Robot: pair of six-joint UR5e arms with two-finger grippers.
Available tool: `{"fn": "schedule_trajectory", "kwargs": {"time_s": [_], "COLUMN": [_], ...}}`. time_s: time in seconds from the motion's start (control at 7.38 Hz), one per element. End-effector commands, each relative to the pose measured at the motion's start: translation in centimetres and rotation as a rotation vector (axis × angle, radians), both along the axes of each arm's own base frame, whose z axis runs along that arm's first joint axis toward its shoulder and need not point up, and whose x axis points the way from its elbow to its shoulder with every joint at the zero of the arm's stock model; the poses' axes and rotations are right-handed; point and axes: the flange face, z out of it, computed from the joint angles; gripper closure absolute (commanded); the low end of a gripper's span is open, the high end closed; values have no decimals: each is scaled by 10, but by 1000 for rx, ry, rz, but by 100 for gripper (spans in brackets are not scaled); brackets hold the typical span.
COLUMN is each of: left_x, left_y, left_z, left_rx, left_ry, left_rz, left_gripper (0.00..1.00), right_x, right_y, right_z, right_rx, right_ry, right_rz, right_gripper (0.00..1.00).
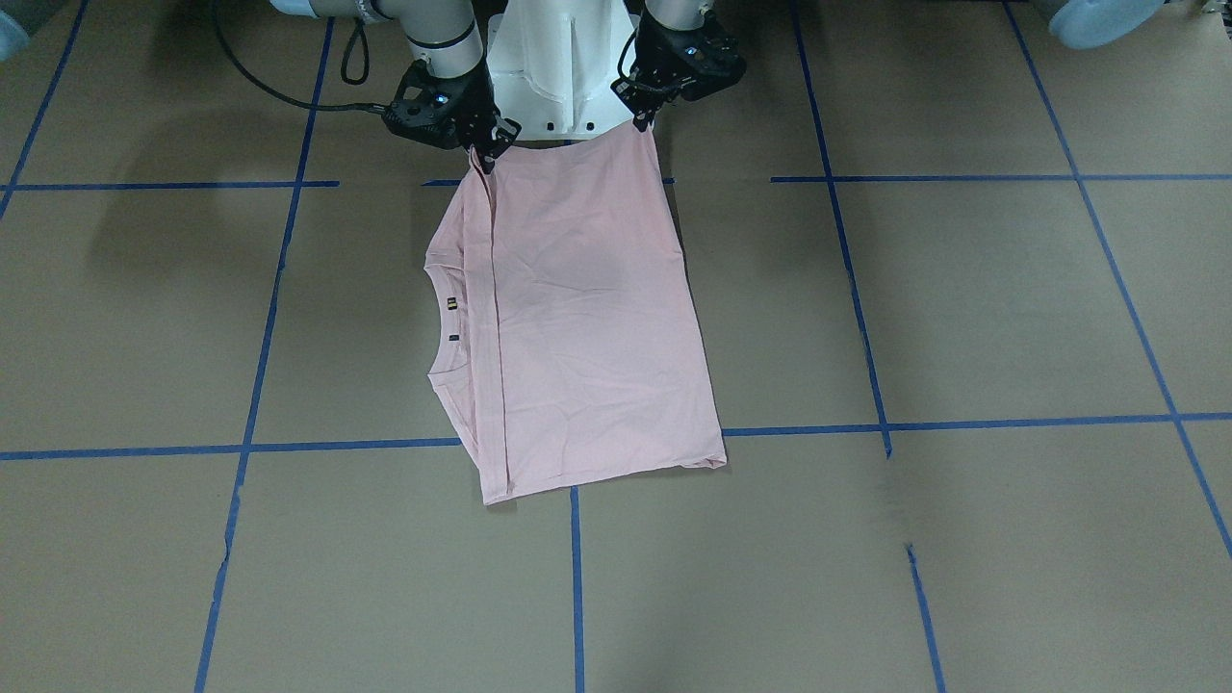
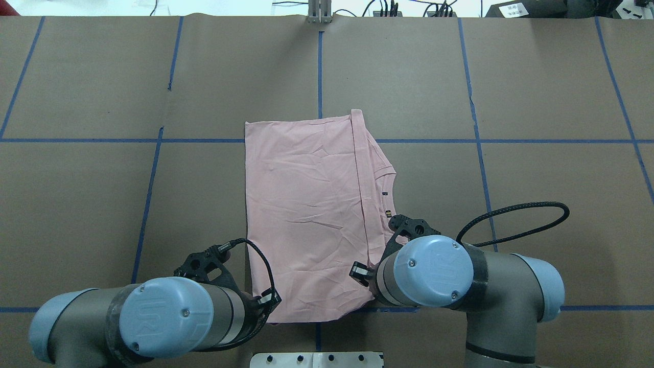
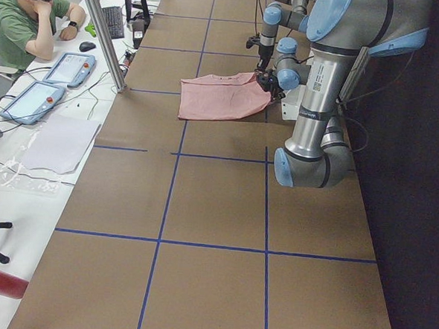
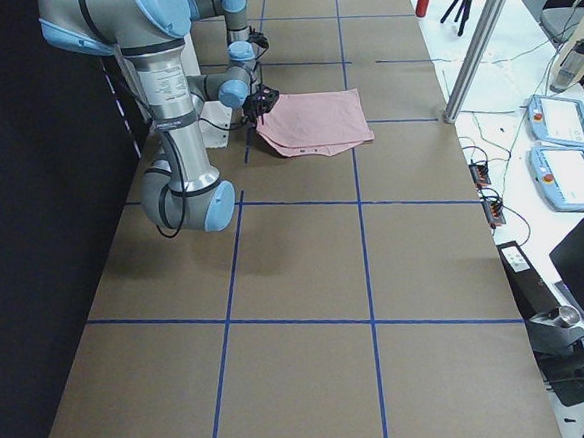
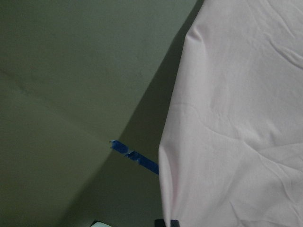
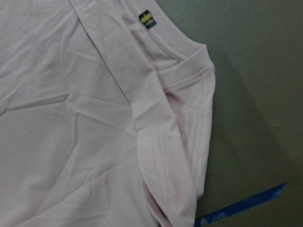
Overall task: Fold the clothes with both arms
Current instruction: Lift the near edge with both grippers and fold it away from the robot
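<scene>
t-shirt [image 1: 587, 308] at centre of tabletop [image 1: 962, 308], plain side up, laid as a long rectangle running from the top-centre of the front-facing view down toward the bottom. neckline [image 1: 445, 327] shows on that view's left. a stitched edge lies across just short of it, so i judge at least 1 fold is done. small label [image 6: 147, 19] sits inside the collar.

2 corners of the top edge, next to the white pedestal [image 1: 563, 58], are taken up. right end effector [image 1: 484, 154] is pinched narrow on the neckline-side corner. left end effector [image 1: 643, 120] is pinched narrow on the other corner. cloth peaks up to each set of fingertips, so both appear to hold fabric rather than rest on it.

why 2 grips: with both corners held, the edge between them rises but stays slack, with a sag.

judgement: the next move is probably to carry this edge across to the far edge, near the blue tape line [image 1: 337, 447], halving the length. risk: an inner layer slips out of a grip.
</scene>
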Motion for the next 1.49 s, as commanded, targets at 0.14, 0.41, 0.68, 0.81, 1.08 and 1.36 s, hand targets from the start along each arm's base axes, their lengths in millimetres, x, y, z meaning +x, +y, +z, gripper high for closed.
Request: {"fn": "schedule_trajectory", "kwargs": {"time_s": [0.14,0.41,0.68,0.81,1.08,1.36], "left_x": [-23,0,5,0,-25,-18], "left_y": [-104,-146,-176,-182,-218,-303], "left_z": [-12,11,32,30,26,36], "left_rx": [81,89,94,96,103,163], "left_ry": [10,29,43,47,56,25], "left_rz": [-135,-186,-226,-237,-306,-343], "left_gripper": [100,100,100,100,100,100], "right_x": [1,-14,-23,-25,-12,-31], "right_y": [-97,-153,-190,-194,-225,-321], "right_z": [3,12,0,-6,-5,-30], "right_rx": [54,92,88,89,88,89], "right_ry": [-48,-32,-19,-24,-9,9], "right_rz": [128,158,197,203,233,273], "right_gripper": [100,100,100,100,100,100]}}
